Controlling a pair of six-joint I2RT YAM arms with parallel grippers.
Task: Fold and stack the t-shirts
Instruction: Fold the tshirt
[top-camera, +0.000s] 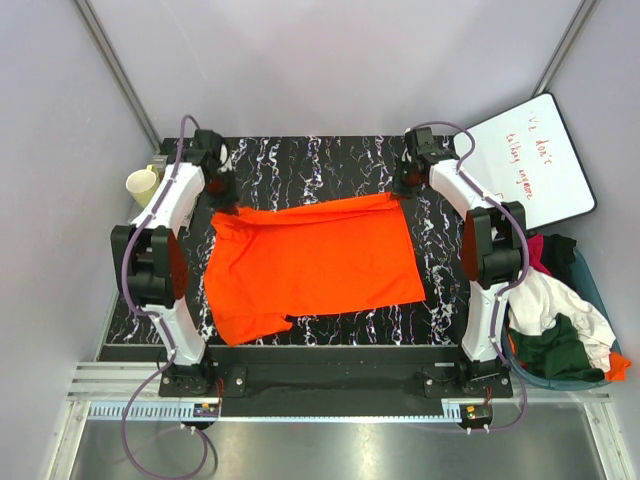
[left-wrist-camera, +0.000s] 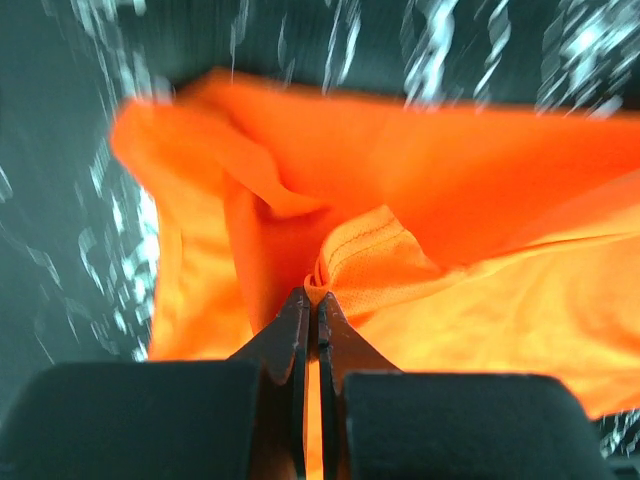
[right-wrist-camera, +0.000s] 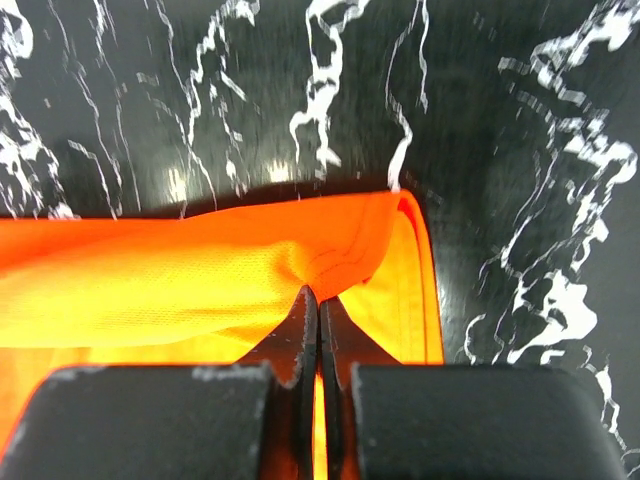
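Evidently you had the left end effector and right end effector clenched on far corners of the orange t-shirt, likely to spread it across the counter.

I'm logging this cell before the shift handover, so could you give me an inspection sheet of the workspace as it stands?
Surface: black marbled table, largely covered.
Job's things: orange t-shirt partly spread, its far edge held up; pile of t-shirts unfolded in the bin at right.
Clutter: cup off the far left corner; whiteboard with red handwriting, far right.
End effectors: left end effector and right end effector each shut on a far corner of the orange t-shirt.
Cables: purple cables run along both arms.
Surroundings: pale walls; metal rails along the near edge.
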